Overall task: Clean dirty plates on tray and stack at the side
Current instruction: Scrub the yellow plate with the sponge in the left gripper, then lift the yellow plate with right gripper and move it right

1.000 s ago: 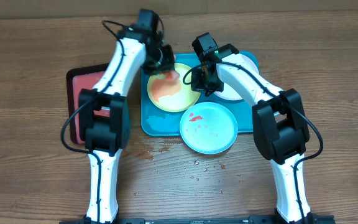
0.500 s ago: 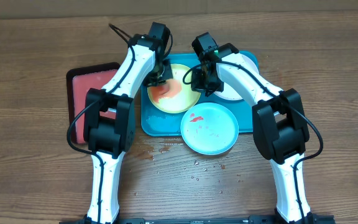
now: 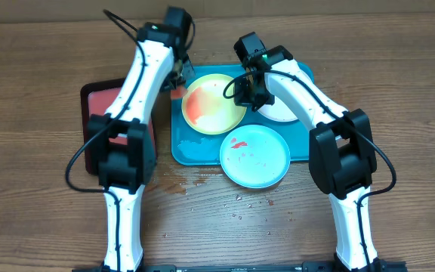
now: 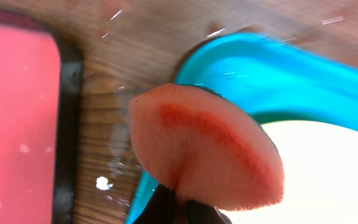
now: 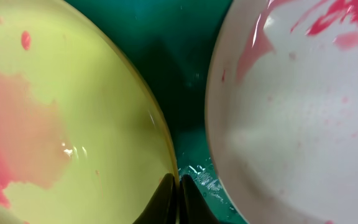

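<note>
The left claw (image 4: 184, 208), pinching a pink foam sponge (image 4: 204, 152), hangs just upper-left of the round yellow-green plastic plate (image 3: 214, 106). The right claw (image 5: 178, 199) pinches that plate's right rim.

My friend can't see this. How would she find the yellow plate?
Find the blue tray in the middle of the wooden table. The yellow-green plate lies in its far left corner, nearest the red tray. Its neighbours are a white plate and a pale blue plate; only this one has a wide orange-red smear.
</note>
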